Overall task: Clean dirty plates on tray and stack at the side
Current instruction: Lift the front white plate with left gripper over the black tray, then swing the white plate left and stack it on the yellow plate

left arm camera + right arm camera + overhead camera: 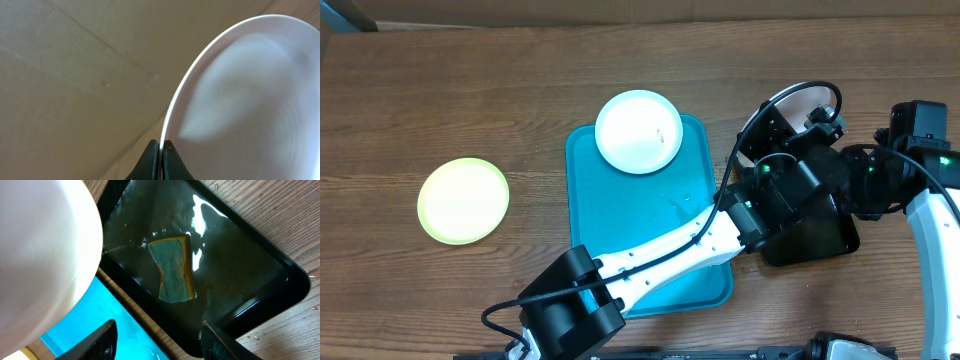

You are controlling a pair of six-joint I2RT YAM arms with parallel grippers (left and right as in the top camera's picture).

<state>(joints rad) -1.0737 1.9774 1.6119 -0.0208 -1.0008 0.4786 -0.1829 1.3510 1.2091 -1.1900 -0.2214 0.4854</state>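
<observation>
Plate (pixel 240 100) sits pinched rim-first in left end effector (pixel 161 152).

Wooden tabletop (pixel 440 90), dark brown and evenly lit, with its grain and plank joints running left to right in the overhead view. In the right wrist view, the same wood carries small pale specks (pixel 218 187) near the frame's right corners. In the left wrist view, a matt beige surface (pixel 65 90) is crossed by thin straight seams (pixel 95 37); whether it is wall or ceiling cannot be told.

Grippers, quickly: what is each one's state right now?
Left gripper: shut on the rim of a white plate.
Right gripper: open, holding nothing, above the sponge.
</observation>
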